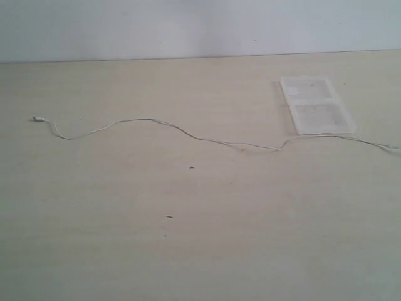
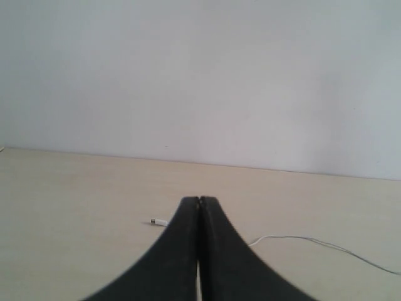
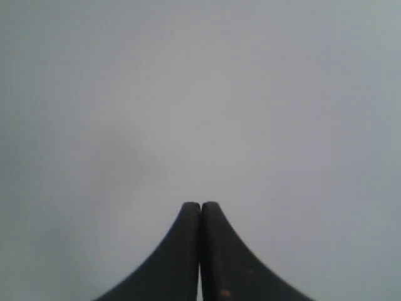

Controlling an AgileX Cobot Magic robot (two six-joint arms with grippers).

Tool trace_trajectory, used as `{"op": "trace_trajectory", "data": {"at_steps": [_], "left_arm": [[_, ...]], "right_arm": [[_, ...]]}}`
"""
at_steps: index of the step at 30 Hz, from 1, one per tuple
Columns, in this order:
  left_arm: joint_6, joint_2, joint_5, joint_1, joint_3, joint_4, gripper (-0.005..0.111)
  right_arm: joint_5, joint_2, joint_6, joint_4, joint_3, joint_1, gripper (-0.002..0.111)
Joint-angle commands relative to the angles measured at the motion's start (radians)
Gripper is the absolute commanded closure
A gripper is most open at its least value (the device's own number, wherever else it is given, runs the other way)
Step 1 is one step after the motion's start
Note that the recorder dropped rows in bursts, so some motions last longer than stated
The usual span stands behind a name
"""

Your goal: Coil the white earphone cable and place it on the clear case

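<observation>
At the right edge of the exterior frame the white earphone cable (image 1: 188, 133) cut off, that end unseen (no telling what it carries), a stretch of it hidden behind my left gripper (image 2: 199, 200) in the wrist view, dark specks (image 1: 168, 217) at lower centre of the table (image 1: 94, 244) too small to name

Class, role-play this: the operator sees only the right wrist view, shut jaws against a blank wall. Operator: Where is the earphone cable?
Observer: The white earphone cable lies uncoiled across the table, strung left to right in the exterior view.
Operator: And the clear case?
Observer: The clear case lies open and flat at far right, the cable running along its near edge.
Operator: Which end is the plug?
Observer: The plug is at the left end, ahead of the left gripper, whose jaws are shut.
</observation>
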Motion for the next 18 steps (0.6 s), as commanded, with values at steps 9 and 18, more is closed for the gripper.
{"op": "trace_trajectory", "data": {"at_steps": [9, 18], "left_arm": [[0.002, -0.005, 0.002, -0.006, 0.0, -0.007, 0.107], [0.002, -0.005, 0.002, -0.006, 0.0, -0.007, 0.107]], "right_arm": [[0.708, 0.498, -0.803, 0.174, -0.484, -0.004, 0.108], [1.085, 0.818, -1.244, 0.495, -0.607, 0.04, 0.085]]}}
